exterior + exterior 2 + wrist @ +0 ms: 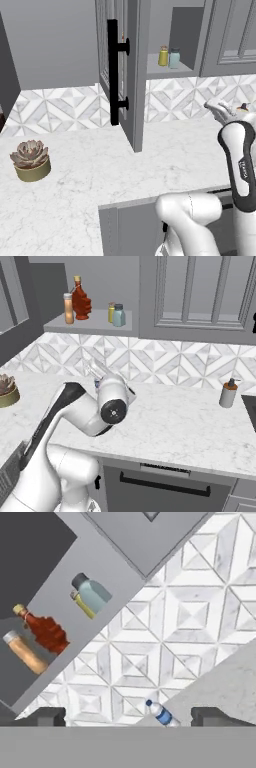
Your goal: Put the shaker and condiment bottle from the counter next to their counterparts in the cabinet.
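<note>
Ahead of me a backsplash (pixel 60 107) of grey-and-white geometric tiles lines the wall; a potted succulent (pixel 31 160) sits at 9 o'clock, a grey pump dispenser (pixel 228 392) at 3.

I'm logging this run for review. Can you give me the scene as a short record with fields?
cabinet door: open, black bar handle facing out
cabinet shelf: tall orange jar, red-brown bottle, yellow bottle, teal jar with dark cap
counter: succulent pot at left, grey pump dispenser at right, small blue bottle by the tiled wall
pincer: open, holding nothing, small blue bottle between its tips in the hand view
</note>
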